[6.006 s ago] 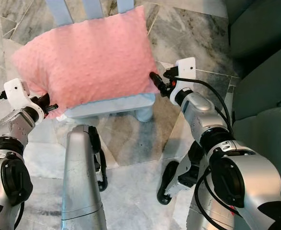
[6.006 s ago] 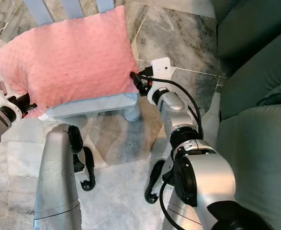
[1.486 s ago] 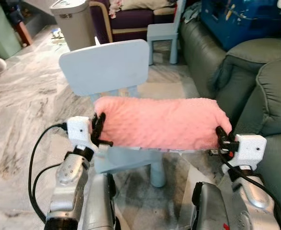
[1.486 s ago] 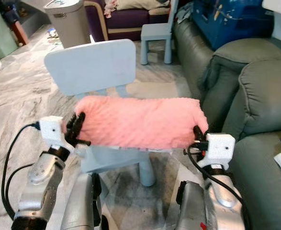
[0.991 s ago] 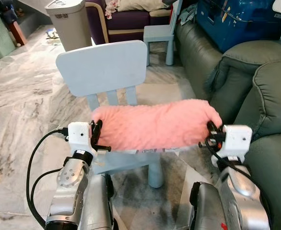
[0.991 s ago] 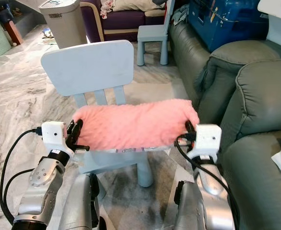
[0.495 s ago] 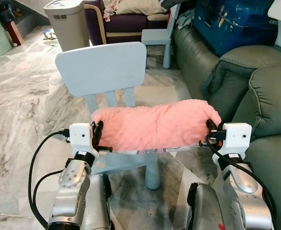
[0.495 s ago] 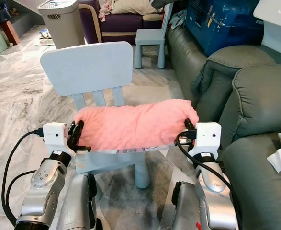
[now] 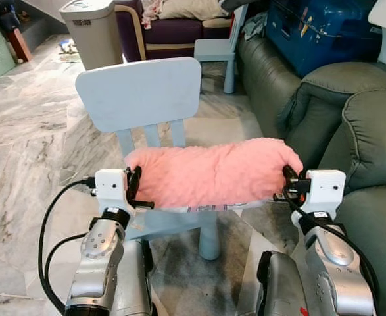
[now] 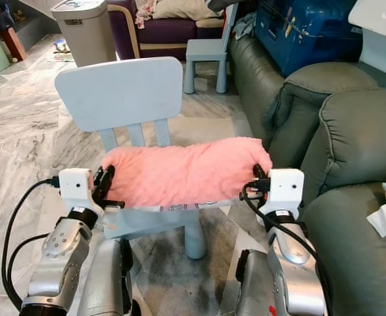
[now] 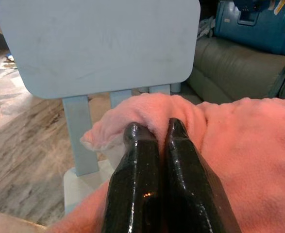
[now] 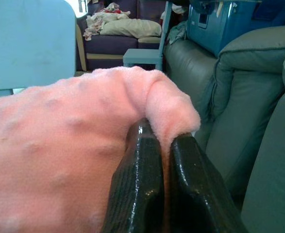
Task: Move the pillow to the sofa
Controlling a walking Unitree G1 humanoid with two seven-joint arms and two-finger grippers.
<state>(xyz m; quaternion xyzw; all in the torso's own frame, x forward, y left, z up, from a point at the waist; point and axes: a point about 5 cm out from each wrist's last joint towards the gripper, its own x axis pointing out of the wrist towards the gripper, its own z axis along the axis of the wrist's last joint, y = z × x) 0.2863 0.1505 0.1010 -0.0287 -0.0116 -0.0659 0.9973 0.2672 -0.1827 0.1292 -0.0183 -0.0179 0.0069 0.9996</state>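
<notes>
Left eye view shows a pink pillow (image 9: 212,174) stretched sideways in front of a pale blue chair (image 9: 140,92), hanging just above and before its seat. The pillow is soft plush with a raised dotted nap, plump through its middle and pulled into creases at each end where it is gripped. The chair is smooth, matte plastic: a rounded rectangular back on three flat slats, with a thick round leg showing below the pillow.

The left gripper (image 9: 134,187) pinches the pillow's end on the chair's left side; in the left wrist view its two glossy black fingers (image 11: 137,179) are pressed nearly together with a fold of pink fabric caught between them. The right gripper (image 9: 289,181) clamps the opposite end, toward the sofa (image 9: 350,112), and its fingers (image 12: 137,184) are likewise closed on a bunched corner (the fabric curls over their tips).

The sofa lies to the right of the chair, grey-green, padded and leather-like, with rounded, bulging arms; its far side is cut off by the frame edge. Most of the chair seat is hidden behind the pillow, so whether the pillow's underside touches the seat is hard to say. Beyond the chair stand a grey bin (image 9: 94,29) and a second small blue chair (image 9: 219,49) on the veined marble floor (image 9: 28,138).
</notes>
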